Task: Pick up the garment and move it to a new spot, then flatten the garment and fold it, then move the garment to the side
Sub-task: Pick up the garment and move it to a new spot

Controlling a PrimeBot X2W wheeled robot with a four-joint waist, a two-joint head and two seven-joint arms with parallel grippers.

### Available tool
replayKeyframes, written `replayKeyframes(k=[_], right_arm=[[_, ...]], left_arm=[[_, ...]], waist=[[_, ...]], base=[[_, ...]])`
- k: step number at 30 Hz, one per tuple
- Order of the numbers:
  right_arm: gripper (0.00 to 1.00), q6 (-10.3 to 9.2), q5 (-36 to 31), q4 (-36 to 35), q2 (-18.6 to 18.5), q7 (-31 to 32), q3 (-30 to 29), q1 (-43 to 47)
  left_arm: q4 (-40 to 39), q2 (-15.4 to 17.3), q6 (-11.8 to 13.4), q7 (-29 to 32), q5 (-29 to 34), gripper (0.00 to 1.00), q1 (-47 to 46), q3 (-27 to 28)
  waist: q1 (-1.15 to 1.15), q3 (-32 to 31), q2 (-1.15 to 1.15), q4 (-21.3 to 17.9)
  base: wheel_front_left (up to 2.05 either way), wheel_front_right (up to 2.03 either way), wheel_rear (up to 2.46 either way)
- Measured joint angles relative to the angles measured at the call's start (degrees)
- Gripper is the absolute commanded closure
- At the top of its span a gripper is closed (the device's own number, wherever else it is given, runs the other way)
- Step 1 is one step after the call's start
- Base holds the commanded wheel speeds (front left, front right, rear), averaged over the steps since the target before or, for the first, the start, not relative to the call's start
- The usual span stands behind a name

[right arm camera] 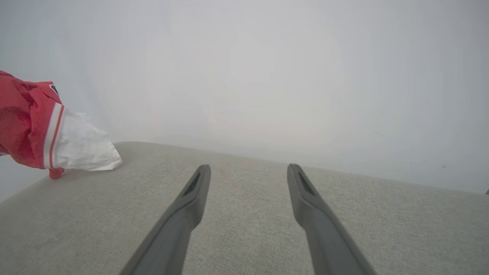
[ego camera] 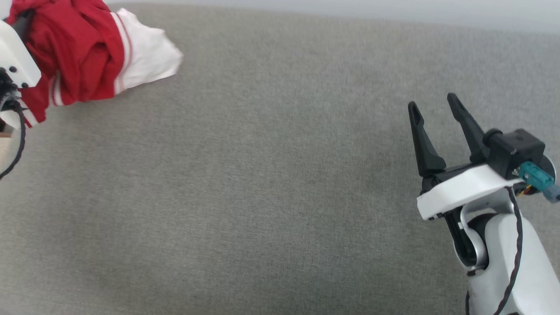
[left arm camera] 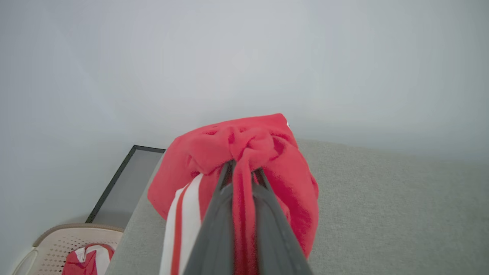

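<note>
Against grey cloth (ego camera: 280, 175) the garment (ego camera: 78, 52) bunches red (white sleeve out).

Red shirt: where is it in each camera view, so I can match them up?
Head view: red shirt at the top left, bunched up.
Left wrist view: shirt at the centre, pinched in the left gripper.
Right wrist view: shirt at the left edge, white sleeve end pointing right.
Shared landmark: the grey fabric surface beneath it.
</note>
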Motion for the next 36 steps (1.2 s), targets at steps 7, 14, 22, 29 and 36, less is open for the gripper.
replayKeyframes(k=[7,14,22,29,36], right_arm=[[0.00,0.00,0.6,0.7,1.0,-1.2,-1.1,2.2],[0.00,0.00,1.2,0.6,1.5,-2.2,-2.7,3.7],[0.00,0.00,1.4,0.1,1.8,-2.8,-5.4,5.4],[0.00,0.00,1.7,-0.1,2.1,-3.7,-7.0,6.4],[0.00,0.00,2.3,0.2,2.2,-4.7,-7.2,6.5]], left_arm=[[-8.2,3.7,0.0,2.5,-0.6,1.00,0.0,-3.1],[-17.6,6.8,0.1,7.0,-2.4,1.00,0.9,-3.8],[-33.3,8.1,4.2,12.9,-4.5,1.00,5.1,-4.2],[-48.2,8.1,9.0,18.0,-6.1,1.00,8.8,-6.1],[-56.7,6.4,12.6,21.7,-6.3,1.00,14.2,-10.7]], waist=[[0.00,-5.2,0.00,1.1],[0.00,-8.1,0.00,0.2],[0.00,-9.0,0.00,-4.2],[0.00,-8.9,0.00,-9.5],[0.00,-7.6,0.00,-14.7]], base=[[0.00,0.00,0.00],[0.00,0.00,0.00],[0.00,0.00,0.00],[0.00,0.00,0.00],[0.00,0.00,0.00]])
